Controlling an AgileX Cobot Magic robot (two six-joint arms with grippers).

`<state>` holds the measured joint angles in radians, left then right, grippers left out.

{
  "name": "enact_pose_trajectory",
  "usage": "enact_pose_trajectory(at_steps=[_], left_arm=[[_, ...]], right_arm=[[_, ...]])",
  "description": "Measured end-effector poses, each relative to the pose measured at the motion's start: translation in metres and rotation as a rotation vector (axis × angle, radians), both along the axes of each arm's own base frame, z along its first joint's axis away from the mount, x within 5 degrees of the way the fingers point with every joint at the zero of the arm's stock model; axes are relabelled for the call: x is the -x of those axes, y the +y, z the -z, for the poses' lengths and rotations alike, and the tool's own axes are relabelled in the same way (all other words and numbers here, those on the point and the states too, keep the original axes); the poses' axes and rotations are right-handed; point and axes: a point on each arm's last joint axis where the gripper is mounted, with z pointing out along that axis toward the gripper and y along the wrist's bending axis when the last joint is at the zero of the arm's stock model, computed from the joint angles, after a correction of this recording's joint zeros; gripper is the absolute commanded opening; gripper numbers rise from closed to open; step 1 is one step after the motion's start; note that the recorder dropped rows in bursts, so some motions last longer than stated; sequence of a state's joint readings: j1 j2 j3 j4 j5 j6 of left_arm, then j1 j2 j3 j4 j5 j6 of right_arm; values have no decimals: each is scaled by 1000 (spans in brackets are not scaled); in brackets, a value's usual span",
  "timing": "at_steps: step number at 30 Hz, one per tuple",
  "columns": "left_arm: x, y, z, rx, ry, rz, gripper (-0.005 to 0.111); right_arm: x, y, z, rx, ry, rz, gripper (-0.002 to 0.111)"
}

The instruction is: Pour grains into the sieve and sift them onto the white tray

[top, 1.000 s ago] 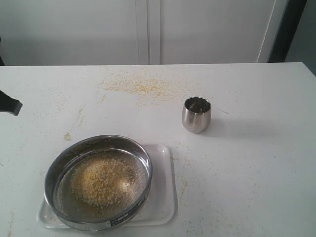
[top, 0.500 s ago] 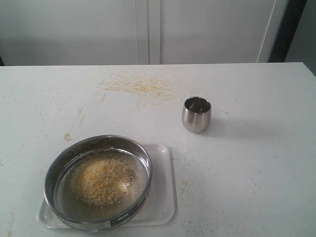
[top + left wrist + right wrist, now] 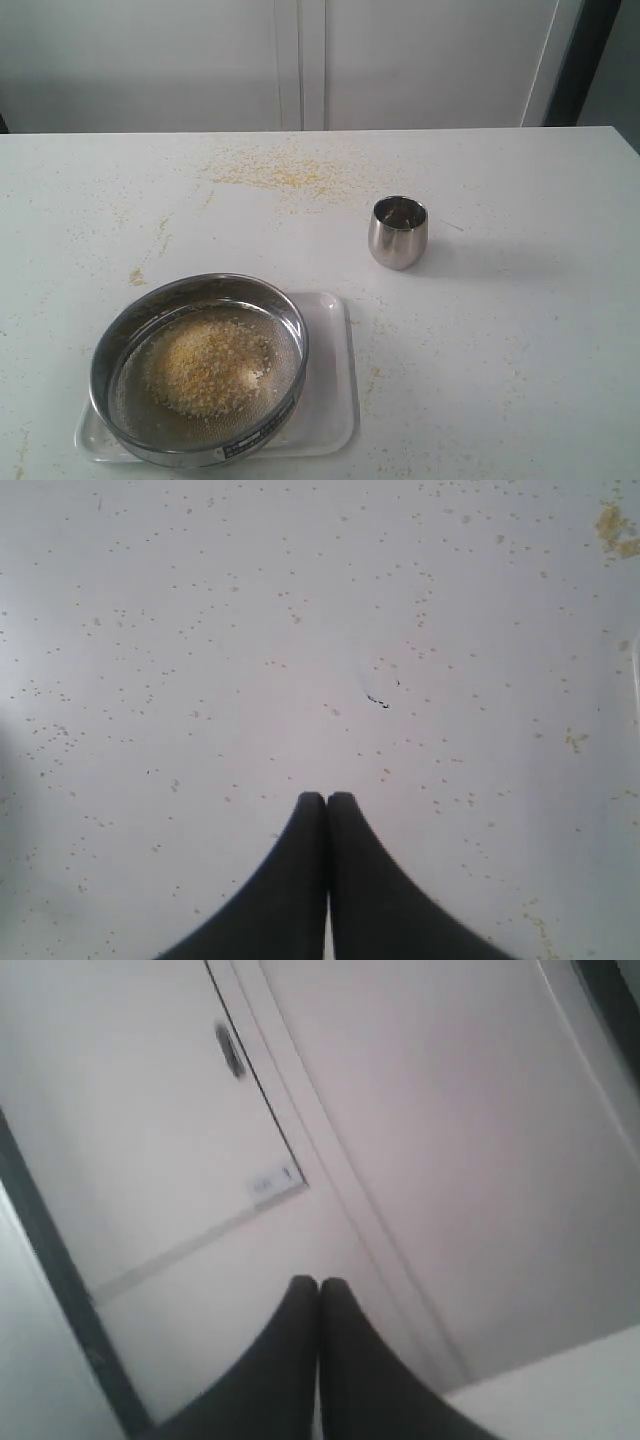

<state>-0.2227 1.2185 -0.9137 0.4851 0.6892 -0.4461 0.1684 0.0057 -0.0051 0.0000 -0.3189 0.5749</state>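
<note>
Right now my left gripper (image 3: 326, 800) is closed and empty above the crumb-speckled table (image 3: 200, 630), and my right gripper (image 3: 319, 1285), closed too, faces cabinet doors (image 3: 450, 1110). The grains (image 3: 205, 365) lie heaped in the sieve (image 3: 180, 456), which sits on the white tray (image 3: 330, 400).

Ext cam: angled down at table (image 3: 530, 340). L wrist: close over same table. R wrist: faces wall (image 3: 460, 1130).
</note>
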Motion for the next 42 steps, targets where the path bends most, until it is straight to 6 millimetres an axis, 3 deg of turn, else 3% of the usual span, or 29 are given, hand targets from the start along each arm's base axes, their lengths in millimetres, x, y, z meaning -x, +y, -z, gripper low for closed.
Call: enact_pose_trajectory(at_steps=[1,3,8,10,12,16,20,31,36,42], left_arm=[[0,0,0,0,0,0,0],[0,0,0,0,0,0,0],[0,0,0,0,0,0,0],[0,0,0,0,0,0,0],[0,0,0,0,0,0,0],[0,0,0,0,0,0,0],[0,0,0,0,0,0,0],[0,0,0,0,0,0,0],[0,0,0,0,0,0,0],[0,0,0,0,0,0,0]], right_arm=[[5,-1,-9,-142,-91,-62,0],[10,-2,-17,-204,-184,-96,0],[23,1,-54,-137,-288,-115,0],[21,3,-70,-40,-237,-79,0],[6,5,-83,107,-86,-15,0],[-30,5,-91,316,180,81,0],[-63,5,-90,431,391,132,0],[-108,0,-74,781,912,141,0],[-122,17,-58,849,1034,-91,0],[-135,54,-40,823,1020,-436,0]])
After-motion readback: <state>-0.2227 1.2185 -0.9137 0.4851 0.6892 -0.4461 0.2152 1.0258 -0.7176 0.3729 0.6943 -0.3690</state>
